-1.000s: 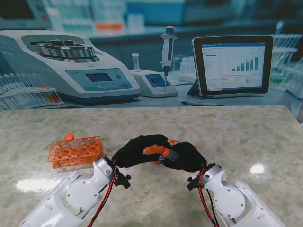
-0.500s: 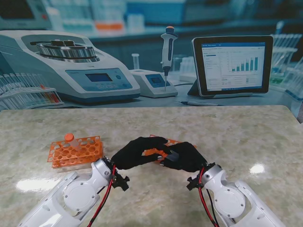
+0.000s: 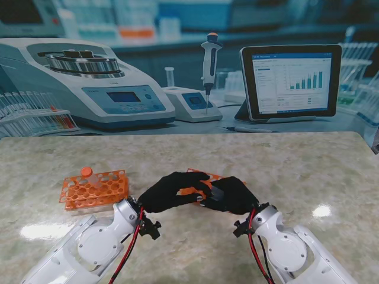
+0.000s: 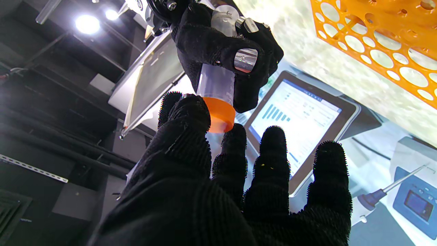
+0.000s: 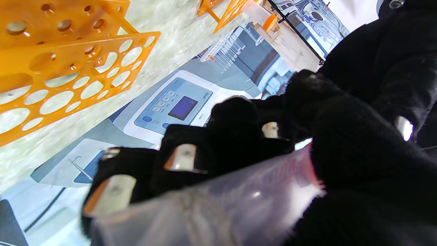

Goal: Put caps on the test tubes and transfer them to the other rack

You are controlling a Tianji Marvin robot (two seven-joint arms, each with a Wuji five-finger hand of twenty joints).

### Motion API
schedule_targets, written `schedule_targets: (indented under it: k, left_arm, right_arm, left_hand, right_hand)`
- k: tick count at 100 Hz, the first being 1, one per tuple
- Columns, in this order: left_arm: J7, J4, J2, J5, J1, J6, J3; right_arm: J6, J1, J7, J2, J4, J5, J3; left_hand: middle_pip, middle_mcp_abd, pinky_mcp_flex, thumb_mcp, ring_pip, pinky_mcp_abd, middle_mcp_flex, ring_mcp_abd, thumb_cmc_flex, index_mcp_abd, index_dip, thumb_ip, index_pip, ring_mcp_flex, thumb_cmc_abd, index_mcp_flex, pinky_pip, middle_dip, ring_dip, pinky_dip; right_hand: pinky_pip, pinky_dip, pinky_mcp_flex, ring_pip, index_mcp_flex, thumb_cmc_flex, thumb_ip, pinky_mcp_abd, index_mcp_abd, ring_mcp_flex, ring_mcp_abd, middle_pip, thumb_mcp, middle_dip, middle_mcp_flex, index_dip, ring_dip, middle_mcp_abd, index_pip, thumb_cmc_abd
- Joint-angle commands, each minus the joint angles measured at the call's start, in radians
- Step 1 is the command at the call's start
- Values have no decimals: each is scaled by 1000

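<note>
One test tube [image 4: 215, 83] between two hands, two orange racks [image 3: 95, 189] behind.

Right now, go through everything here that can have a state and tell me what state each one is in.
test tube: off the rack, held by the right hand
orange cap: on the tube's end, left hand fingers on it
right hand: shut on the test tube
left hand: fingers at the cap
left rack: one capped tube standing in it
rack behind the hands: mostly hidden
tablet: screen on
</note>
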Motion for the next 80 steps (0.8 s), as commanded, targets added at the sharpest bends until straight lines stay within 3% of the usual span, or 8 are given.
schedule_targets:
  k: [1,30,61,80]
  left_arm:
    - [-3,-12,1,-5,4,-2,1]
    - [8,-21,-5,-29,1,-2,8]
    - [4,-26,-7,-34,-13,29,6]
    - [-2,-14,-6,-19,-26,52,5]
  right_arm:
    - [4,-4,1,-5,-6,3,-2]
    - [5,-4,2,-5,-6,3,-2]
    - [6,-6,3,-4,-10,2,-1]
    - [4,-7,3,-4,-10,2,1]
  left_hand:
    - [-23,-29,-22,-28,-20,11,-16,4,-1,-18,0,12,12,-25,19,12,-32,-22,-10,-20]
    - [-30,-23,-27,-57,-24,7,-26,0,-59,5,-29,21,-34,-36,55,-28,-40,-24,-11,-17]
    - [-42,-14,-41,-73,-37,-3,-88,-21,-171,218,-89,37,-214,-80,127,-119,-64,-22,-16,-12]
    - [-51,-9,-49,-89,-45,-9,-130,-32,-229,313,-96,33,-251,-107,75,-157,-76,-22,-20,-11]
  right_hand:
    - [198,17,59,182,44,53,-17,-59,-62,62,-189,1,-8,17,45,49,47,20,93,16]
    - [198,17,59,182,44,53,-18,-59,-62,62,-189,1,-9,17,45,49,47,18,93,18]
    - [198,17,59,182,44,53,-18,-59,-63,62,-189,1,-9,17,45,49,47,20,93,17]
    - [198,17,59,182,44,54,-18,-59,-63,62,-189,0,-9,17,45,49,47,21,93,17]
